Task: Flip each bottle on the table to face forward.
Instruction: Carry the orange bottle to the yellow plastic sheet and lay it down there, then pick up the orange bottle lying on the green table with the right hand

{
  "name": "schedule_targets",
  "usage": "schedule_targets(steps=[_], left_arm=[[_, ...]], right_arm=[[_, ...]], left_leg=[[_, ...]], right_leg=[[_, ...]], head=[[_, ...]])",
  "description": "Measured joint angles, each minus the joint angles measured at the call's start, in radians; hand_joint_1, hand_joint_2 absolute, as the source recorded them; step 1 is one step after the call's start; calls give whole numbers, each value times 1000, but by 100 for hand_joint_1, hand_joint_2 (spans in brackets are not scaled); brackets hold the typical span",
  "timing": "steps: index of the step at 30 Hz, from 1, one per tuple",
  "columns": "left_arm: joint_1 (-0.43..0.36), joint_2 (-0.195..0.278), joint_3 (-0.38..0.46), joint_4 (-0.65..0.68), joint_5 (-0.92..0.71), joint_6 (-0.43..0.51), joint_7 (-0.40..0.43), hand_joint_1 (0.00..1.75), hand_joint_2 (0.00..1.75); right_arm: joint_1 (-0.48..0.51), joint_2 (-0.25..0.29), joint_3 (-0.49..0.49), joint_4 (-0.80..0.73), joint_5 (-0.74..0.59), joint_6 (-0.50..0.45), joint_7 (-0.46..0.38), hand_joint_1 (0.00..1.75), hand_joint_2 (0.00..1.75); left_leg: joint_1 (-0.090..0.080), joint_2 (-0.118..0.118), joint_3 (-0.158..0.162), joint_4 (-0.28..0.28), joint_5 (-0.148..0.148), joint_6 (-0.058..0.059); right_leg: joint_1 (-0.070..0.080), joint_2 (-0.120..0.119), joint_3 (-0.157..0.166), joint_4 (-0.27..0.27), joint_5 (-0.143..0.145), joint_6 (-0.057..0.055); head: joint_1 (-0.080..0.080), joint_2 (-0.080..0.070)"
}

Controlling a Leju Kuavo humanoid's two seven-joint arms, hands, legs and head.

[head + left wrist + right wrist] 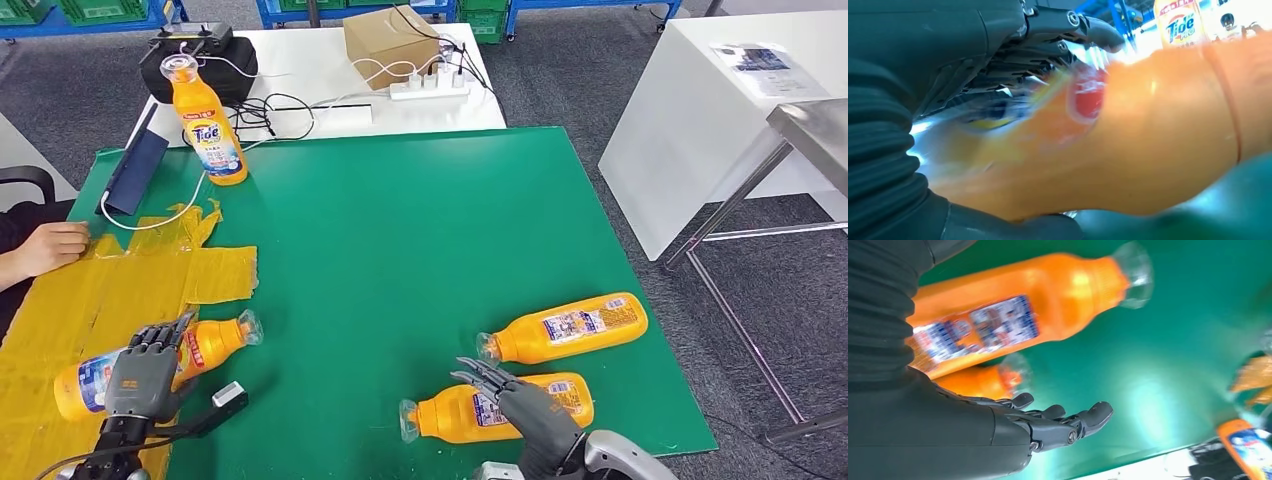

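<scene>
Four orange bottles are on the green mat (400,230). One stands upright at the back left (207,120), its Tide label toward me; it also appears in the left wrist view (1180,22) and the right wrist view (1248,445). Another lies at the front left (215,345). My left hand (143,375) is open around it, with fingers (1058,30) over its body (1128,135) and the thumb under it. Two more lie at the front right, one farther (565,328) and one nearer (455,412). My right hand (512,397) hovers over the nearer one, fingers (1068,422) spread and holding nothing.
A person's hand (48,247) rests at the mat's left edge, on yellow tape patches (120,290). A dark flat device (135,170) with a cable lies by the upright bottle. Behind the mat are a cardboard box (390,42), a power strip (430,88) and cables. A white table (720,110) stands to the right.
</scene>
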Motion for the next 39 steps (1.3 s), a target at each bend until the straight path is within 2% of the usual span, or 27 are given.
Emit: schedule_targets(steps=[6,16,19,24,26,28,30,31,36,39], left_arm=[[-43,0,-13,57,1,-2,16,0,175],[-53,1,-14,62,69,-23,-36,0,175],[-56,3,-12,62,137,-34,-86,0,175],[-64,11,-6,54,318,-105,-238,0,175],[-66,13,-5,49,370,-133,-278,0,87],[-69,13,-1,41,476,-187,-358,0,0],[-72,13,2,25,601,-261,-442,0,0],[-74,13,4,16,649,-295,-471,0,0],[-85,3,-3,-15,772,-394,-512,0,0],[-90,-2,-8,-24,833,-427,-525,0,0]], right_arm=[[-15,-27,-22,24,46,2,30,0,175],[-19,-68,-37,64,50,63,52,0,175],[-14,-87,-35,76,37,78,69,0,175],[3,-132,-22,89,4,86,105,0,175],[5,-147,-17,94,-4,90,116,1,175],[5,-167,-8,101,-11,101,136,81,175],[1,-186,9,121,-5,110,165,168,175],[-3,-192,20,137,4,112,179,175,175],[-60,-185,94,242,52,86,218,175,175],[-110,-166,136,297,55,76,219,175,175]], left_leg=[[0,0,5,0,1,0],[0,0,7,0,1,0],[0,0,8,0,1,0],[-1,-4,10,0,1,1],[-2,-6,12,0,-2,2],[-2,-7,13,0,-5,3],[-3,-7,15,-1,-5,3],[-3,-7,16,-1,-5,3],[-2,-2,24,0,-6,3],[3,11,34,-1,-15,1]], right_leg=[[0,0,4,0,1,-1],[0,0,7,0,1,-1],[0,0,6,0,1,-1],[-1,-4,4,0,-1,1],[-2,-6,2,0,-4,1],[-2,-7,4,0,-7,2],[-3,-7,5,0,-8,3],[-2,-7,6,0,-8,3],[-1,-2,10,-1,-7,1],[3,9,18,-4,-12,-3]], head=[[0,0],[0,0],[0,0],[0,0],[0,0],[-1,0],[-1,0],[0,0],[0,0],[0,0]])
